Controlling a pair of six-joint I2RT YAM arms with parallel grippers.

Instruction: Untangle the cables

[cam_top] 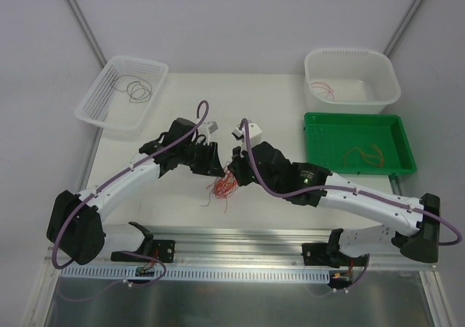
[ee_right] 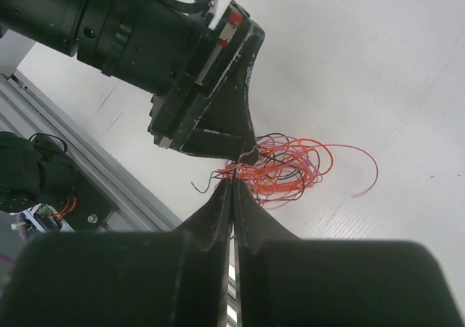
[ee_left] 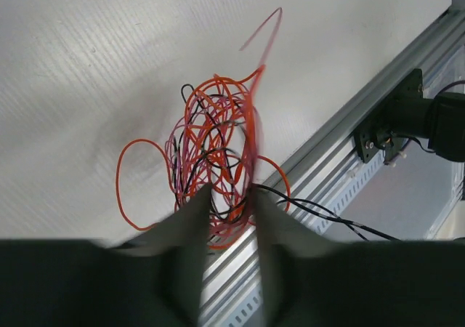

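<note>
The cables point(cam_top: 223, 187) point(ee_left: 218, 156) point(ee_right: 287, 168) sit in one loose tangle of orange, red and black strands near the front of the white worktop point(cam_top: 276, 105), close to the aluminium rail point(cam_top: 240, 237) along its near edge. Both arms lean in over it from either side.

The left gripper point(cam_top: 215, 168) point(ee_left: 227, 196) reaches the tangle with its jaws spread a little. Several orange and black strands run up through the gap, and the gap is far wider than any one strand. A couple of thin black strands trail off from there across the rail.

The right gripper point(cam_top: 234, 174) point(ee_right: 232, 182) has its jaws pressed together, the tips meeting at the edge of the tangle. They seem to be pinching a strand or two there. The two grippers' tips are just beside each other over the bundle.

Well apart from all this, at the far left, a white mesh basket point(cam_top: 102, 100) holds a few dark wire loops point(cam_top: 138, 89). At the far right a white tub point(cam_top: 385, 87) holds some red strands point(cam_top: 323, 89), and just in front of it a green tray point(cam_top: 334, 132) holds some orange strands point(cam_top: 365, 155).
</note>
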